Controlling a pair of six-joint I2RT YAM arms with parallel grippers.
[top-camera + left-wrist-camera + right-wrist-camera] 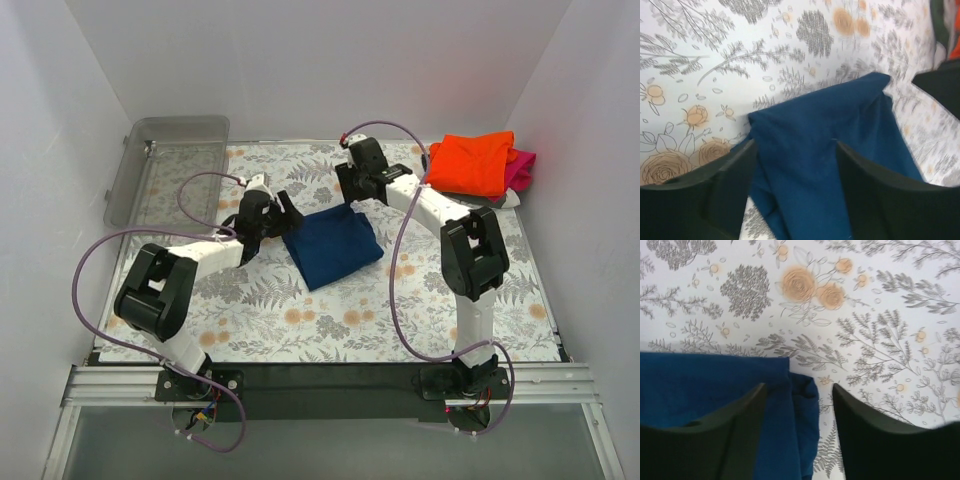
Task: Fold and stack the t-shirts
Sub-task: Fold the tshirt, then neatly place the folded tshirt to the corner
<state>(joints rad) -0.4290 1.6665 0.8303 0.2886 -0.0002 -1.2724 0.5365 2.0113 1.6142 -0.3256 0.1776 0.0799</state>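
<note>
Left gripper (pixel 282 216): jaws spread, astride the 9 o'clock edge of the navy shirt (pixel 333 248). Shirt lies folded mid-tabletop (pixel 300 320), long axis roughly 8-to-2 o'clock; collar end unreadable. Right gripper (pixel 350 196): jaws spread over its 1 o'clock corner. Risk: pinching only the top layer would likely peel the fold open on the way to the orange shirt (pixel 470 162) at 2 o'clock.

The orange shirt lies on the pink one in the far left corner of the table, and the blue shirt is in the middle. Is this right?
Not quite. The orange shirt lies on the pink shirt in the far right corner of the table, not the left; the top external view shows it. The blue shirt is in the middle.
</note>
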